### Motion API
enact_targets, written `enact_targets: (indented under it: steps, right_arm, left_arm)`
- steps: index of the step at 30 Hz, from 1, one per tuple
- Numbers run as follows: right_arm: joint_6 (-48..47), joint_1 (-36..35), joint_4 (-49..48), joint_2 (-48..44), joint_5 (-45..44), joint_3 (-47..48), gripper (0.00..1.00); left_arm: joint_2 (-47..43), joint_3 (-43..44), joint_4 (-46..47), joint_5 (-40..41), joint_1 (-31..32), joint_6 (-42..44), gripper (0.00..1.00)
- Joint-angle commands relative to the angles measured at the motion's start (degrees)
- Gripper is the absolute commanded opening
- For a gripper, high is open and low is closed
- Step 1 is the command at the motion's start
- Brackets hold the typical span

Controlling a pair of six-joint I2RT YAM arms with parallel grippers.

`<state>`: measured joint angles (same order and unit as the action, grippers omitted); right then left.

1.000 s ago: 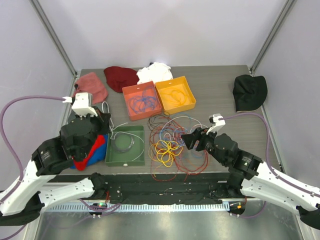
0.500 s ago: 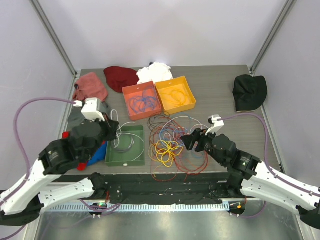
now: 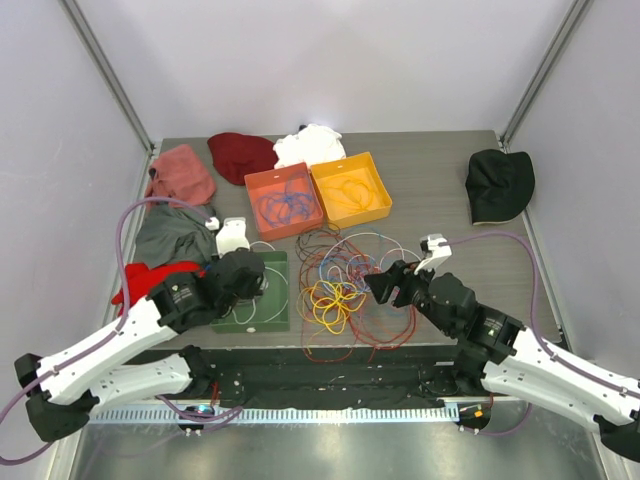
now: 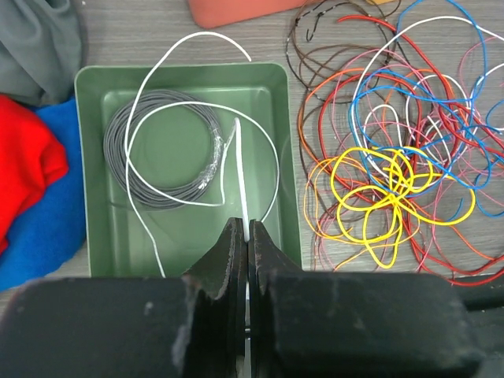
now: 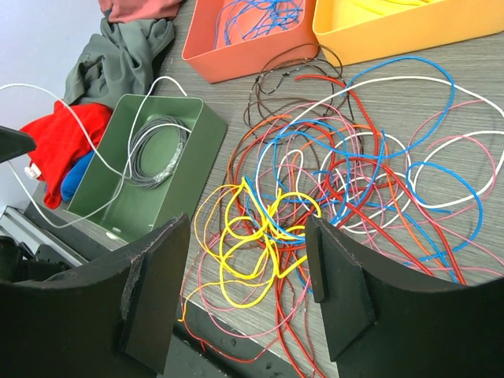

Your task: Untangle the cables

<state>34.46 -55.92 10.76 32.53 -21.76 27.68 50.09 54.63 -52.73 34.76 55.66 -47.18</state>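
Note:
The cables (image 3: 345, 280) lie in a loose tangle of red, blue, white, yellow and orange loops at the table's near middle, with a yellow cable (image 5: 260, 236) bunched at its near side. My left gripper (image 4: 247, 228) is shut on a white cable (image 4: 239, 157) and hangs over the green tray (image 4: 181, 69). That cable loops across the tray and a grey coil (image 4: 138, 181) inside it. My right gripper (image 5: 248, 236) stands open well above the tangle's right side, nothing between its fingers. From above, the left gripper (image 3: 262, 283) is over the tray and the right gripper (image 3: 378, 282) at the tangle's right edge.
An orange tray (image 3: 290, 232) with blue cables and a yellow tray (image 3: 355, 220) with yellow ones stand behind the tangle. Clothes lie around: pink (image 3: 183, 172), dark red (image 3: 240, 152), white (image 3: 308, 145), grey (image 3: 172, 235), red (image 3: 140, 278). A black hat (image 3: 498, 183) is at the right.
My left arm has swung right, from above the clothes at the left to above the green tray, with the white cable trailing. The right arm has barely moved.

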Motion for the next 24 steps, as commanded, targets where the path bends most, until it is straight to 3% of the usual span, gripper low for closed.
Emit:
enact_targets:
  steps: [1, 5, 9, 14, 18, 21, 23, 24]
  right_arm:
    - [1.40, -0.24, -2.41, -1.07, -1.18, -1.66, 0.68]
    - [1.31, -0.24, -2.77, -0.37, -0.30, -1.40, 0.68]
    - [0.88, -0.24, -1.71, -0.63, -0.48, -0.35, 0.68]
    - [0.87, -0.24, -0.92, -1.68, -1.00, -0.44, 0.68]
    - [0.88, -0.24, -0.22, -1.68, -1.18, -0.61, 0.68]
    - [0.44, -0.24, 0.05, -1.51, -1.53, -0.35, 0.68]
    - [-0.09, -0.24, 0.05, -0.90, -1.80, 0.00, 0.68]
    - [-0.18, -0.33, 0.13, -0.63, -1.88, 0.18, 0.68]
  left_arm:
    - [1.24, -1.45, 3.32, -1.62, -3.27, -0.46, 0.00]
    - [5.89, -1.81, 8.16, -6.01, -11.51, 4.02, 0.00]
    - [13.18, -0.76, 12.02, -15.66, -23.37, 8.15, 0.00]
    - [19.60, 0.04, 15.02, -17.54, -25.51, 8.86, 0.00]
    - [19.88, 0.03, 14.68, -17.01, -25.51, 8.59, 0.01]
    - [16.21, 0.65, 13.80, -17.36, -25.51, 8.95, 0.54]
    - [13.30, 0.83, 12.92, -16.40, -25.51, 8.86, 0.78]
    - [10.59, 1.18, 12.65, -15.96, -25.43, 9.03, 0.98]
